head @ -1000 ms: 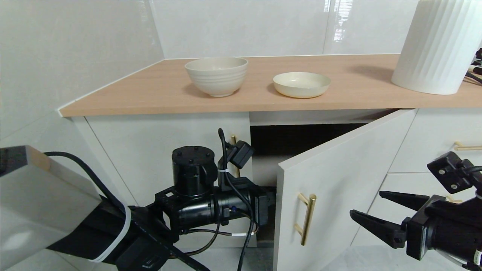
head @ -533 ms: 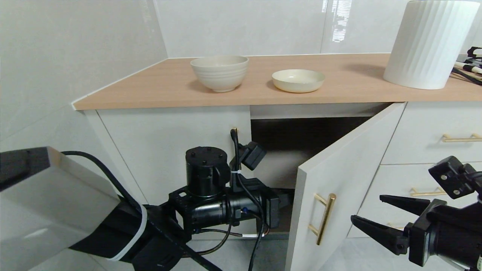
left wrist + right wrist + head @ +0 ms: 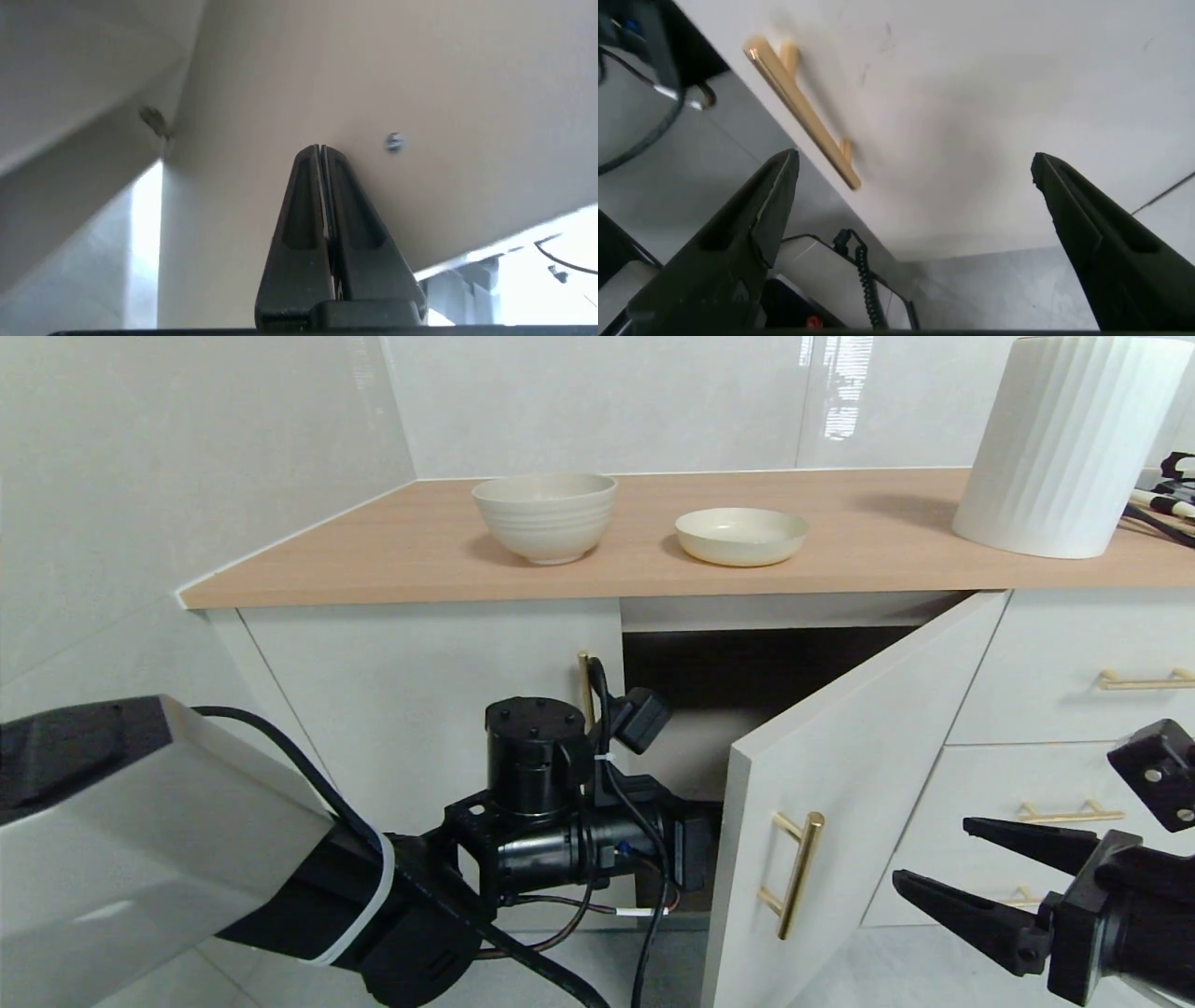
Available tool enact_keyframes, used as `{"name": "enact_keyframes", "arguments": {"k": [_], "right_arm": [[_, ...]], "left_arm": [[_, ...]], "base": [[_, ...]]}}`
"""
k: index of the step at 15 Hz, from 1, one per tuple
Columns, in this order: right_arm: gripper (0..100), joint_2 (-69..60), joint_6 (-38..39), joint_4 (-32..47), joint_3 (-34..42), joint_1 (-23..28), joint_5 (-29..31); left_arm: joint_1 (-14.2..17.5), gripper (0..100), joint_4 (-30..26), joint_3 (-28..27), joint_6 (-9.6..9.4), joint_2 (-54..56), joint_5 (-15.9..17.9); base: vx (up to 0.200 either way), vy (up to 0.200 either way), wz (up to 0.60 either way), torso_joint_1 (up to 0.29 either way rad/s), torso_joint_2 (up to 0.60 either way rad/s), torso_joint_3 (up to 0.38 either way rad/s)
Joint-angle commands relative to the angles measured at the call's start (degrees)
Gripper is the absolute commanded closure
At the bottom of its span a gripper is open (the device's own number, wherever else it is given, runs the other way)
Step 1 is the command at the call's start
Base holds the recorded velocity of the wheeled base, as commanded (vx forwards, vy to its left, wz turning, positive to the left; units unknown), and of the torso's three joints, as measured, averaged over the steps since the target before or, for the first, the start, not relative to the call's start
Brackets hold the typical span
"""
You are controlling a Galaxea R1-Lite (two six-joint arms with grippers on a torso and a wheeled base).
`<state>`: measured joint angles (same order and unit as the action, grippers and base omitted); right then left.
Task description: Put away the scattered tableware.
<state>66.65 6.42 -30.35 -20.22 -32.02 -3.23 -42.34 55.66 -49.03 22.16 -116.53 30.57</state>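
Observation:
A cream ribbed bowl (image 3: 544, 515) and a shallow cream plate (image 3: 741, 535) stand apart on the wooden countertop (image 3: 373, 560). Below them a white cabinet door (image 3: 840, 775) with a gold handle (image 3: 792, 875) stands partly open. My left arm reaches low into the opening, behind the door's edge. In the left wrist view my left gripper (image 3: 320, 154) is shut on nothing, its tips at the door's inner face beside a screw (image 3: 394, 142). My right gripper (image 3: 932, 851) hangs open at the lower right, in front of the door's outer face and apart from the gold handle (image 3: 803, 112).
A tall white ribbed container (image 3: 1064, 448) stands at the counter's right end, with small items (image 3: 1162, 495) behind it. Drawers with gold handles (image 3: 1144, 679) sit right of the open door. A tiled wall closes the left side.
The head camera has shifted. The cabinet door stands wider open than a second ago. My left arm has moved right into the opening; my right gripper has drifted slightly right and down.

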Motion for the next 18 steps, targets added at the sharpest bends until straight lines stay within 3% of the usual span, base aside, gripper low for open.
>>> {"name": "enact_keyframes", "arguments": {"k": [1, 4, 8, 12, 16, 18], "right_arm": [[0, -3.72, -0.01, 0.74, -0.34, 0.03, -0.02], [0, -6.53, -0.10, 1.26, -1.05, 0.12, -0.02], [0, -12.59, -0.10, 11.63, -5.97, 0.03, -0.11], [0, -13.91, -0.27, 13.83, -7.29, 0.03, -0.11], [0, -13.47, -0.27, 13.92, -7.37, 0.03, -0.11], [0, -13.47, -0.27, 13.92, -7.37, 0.03, -0.11]], "left_arm": [[-0.64, 100, -2.84, -2.39, 0.07, 1.22, -0.08], [-0.90, 100, -9.87, -8.63, 1.92, 2.18, -0.16], [-1.87, 100, -11.19, -10.74, 5.17, 1.57, -0.16], [-2.84, 100, -11.37, -11.17, 5.17, 1.04, -0.87], [-4.60, 100, -10.84, -6.52, 5.08, 3.85, -1.04], [-4.77, 100, -10.40, -5.46, 5.08, 4.03, -1.04]], "base": [[0.000, 0.000, 0.00, 0.000, 0.00, 0.000], [-0.067, 0.000, 0.00, 0.004, 0.00, 0.002], [0.000, 0.000, 0.00, 0.000, 0.00, 0.000], [0.000, 0.000, 0.00, 0.000, 0.00, 0.000], [0.000, 0.000, 0.00, 0.000, 0.00, 0.000], [-0.200, 0.000, 0.00, 0.005, 0.00, 0.002]]}}
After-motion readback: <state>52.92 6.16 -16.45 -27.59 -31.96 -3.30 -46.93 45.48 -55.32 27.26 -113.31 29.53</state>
